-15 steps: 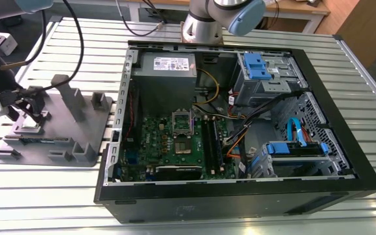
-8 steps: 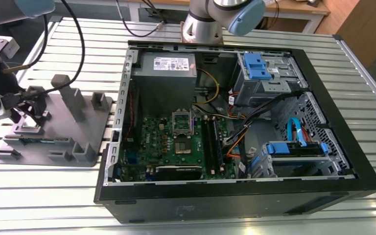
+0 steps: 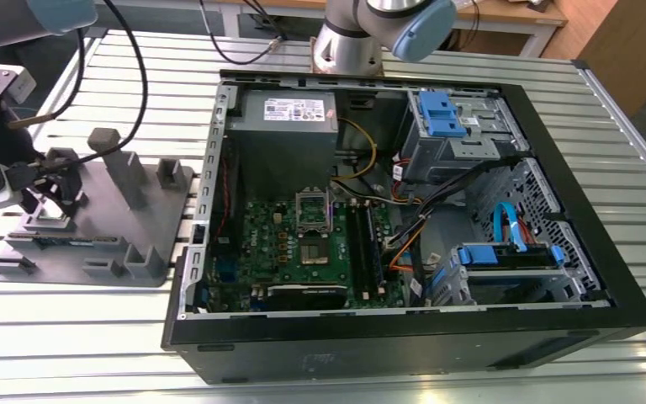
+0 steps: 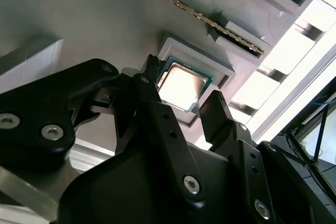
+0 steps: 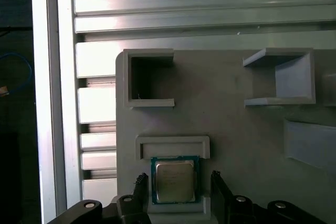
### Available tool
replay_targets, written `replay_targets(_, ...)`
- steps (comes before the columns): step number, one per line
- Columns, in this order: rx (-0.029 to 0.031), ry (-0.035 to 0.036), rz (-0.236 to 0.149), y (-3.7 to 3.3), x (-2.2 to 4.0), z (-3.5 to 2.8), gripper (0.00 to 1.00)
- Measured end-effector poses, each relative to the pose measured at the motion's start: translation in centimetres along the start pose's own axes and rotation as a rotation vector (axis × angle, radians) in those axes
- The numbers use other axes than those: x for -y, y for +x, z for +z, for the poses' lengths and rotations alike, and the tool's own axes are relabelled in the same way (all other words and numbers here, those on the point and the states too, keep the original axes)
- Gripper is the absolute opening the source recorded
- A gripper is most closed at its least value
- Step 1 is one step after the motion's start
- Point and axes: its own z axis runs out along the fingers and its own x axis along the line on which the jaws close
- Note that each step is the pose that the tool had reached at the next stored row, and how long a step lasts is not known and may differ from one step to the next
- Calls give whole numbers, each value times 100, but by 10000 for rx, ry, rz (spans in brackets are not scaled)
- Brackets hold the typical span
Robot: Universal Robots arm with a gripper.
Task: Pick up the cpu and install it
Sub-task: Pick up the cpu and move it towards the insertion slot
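The cpu (image 5: 175, 182) is a small square chip with a shiny metal top and a green edge. It lies flat in a shallow framed recess of the grey plastic tray (image 5: 220, 119). My gripper (image 5: 177, 191) stands open over it, one black finger (image 5: 139, 186) on each side with a small gap to the chip's edges. In the second wrist view the cpu (image 4: 181, 83) shows between the same fingertips (image 4: 148, 80) of the gripper (image 4: 181, 90). In the exterior view the gripper (image 3: 45, 195) hangs over the tray (image 3: 93, 210) at that view's left.
An open computer case (image 3: 413, 328) lies on the slatted metal table (image 3: 335, 391), to the exterior view's right of the tray. Its green motherboard (image 3: 283, 252) has an open socket (image 3: 312, 220). Upright posts (image 3: 110, 151) rise from the tray near the gripper.
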Motion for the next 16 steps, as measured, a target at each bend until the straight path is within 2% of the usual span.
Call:
replay_targets(10,0,0,0,1,-14,32,59)
replay_targets(16,3,-3,-1,3,-45,40,59)
